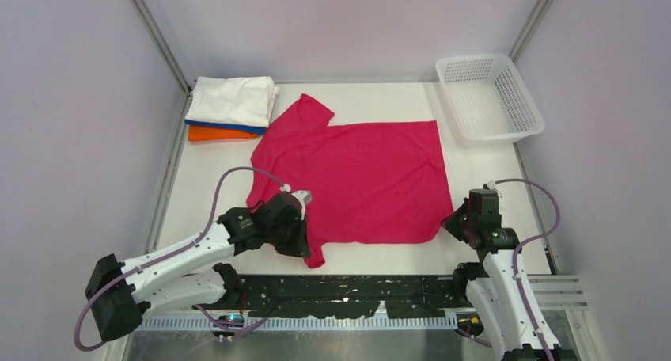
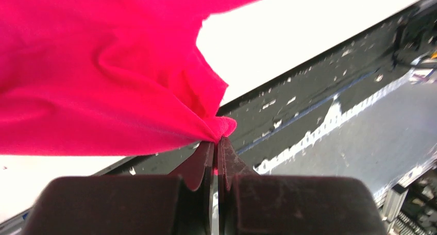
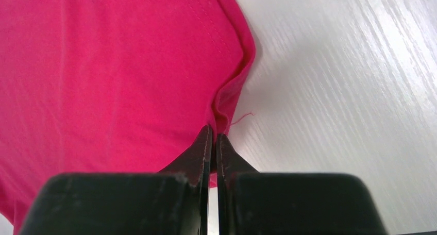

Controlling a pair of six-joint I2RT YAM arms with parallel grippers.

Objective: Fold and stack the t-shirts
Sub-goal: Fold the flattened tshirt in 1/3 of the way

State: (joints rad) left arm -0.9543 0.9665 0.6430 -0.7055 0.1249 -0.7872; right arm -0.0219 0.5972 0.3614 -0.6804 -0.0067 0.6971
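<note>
You have four t-shirts on the bench (image 1: pixel 490 171). One magenta-red shirt (image 1: pixel 356 179) lies spread out in the middle. Three folded ones are piled at the far left corner: the white shirt (image 1: pixel 233 100) on top, the blue shirt (image 1: pixel 229 127) under it, and the orange shirt (image 1: pixel 214 134) at the bottom. One white mesh basket (image 1: pixel 518 100) stands at the far right corner, apart from the spread shirt. You have two arms, with one hand each.

Only the top view gives you the pile, the basket and the whole outline of the magenta-red shirt. There, you can also see where each arm's fingertips meet the cloth. The wrist views show that contact up close, but neither shows the pile or the basket.

Your left hand (image 2: pixel 216 139) is at the shirt's near left corner, by the sleeve. Its jaws are pressed together, with a small nub of magenta cloth pinched between the tips. The fabric gathers into folds running away from that point. Behind it you see the scuffed black strip (image 2: pixel 309 90) along the near edge of the bench.

Your right hand (image 3: pixel 213 134) is at the near right corner. Its jaws are closed to a slit on the shirt's stitched edge, which puckers where the tips grip it. A loose thread (image 3: pixel 242 116) trails from that edge onto the bare bench just beside them.
</note>
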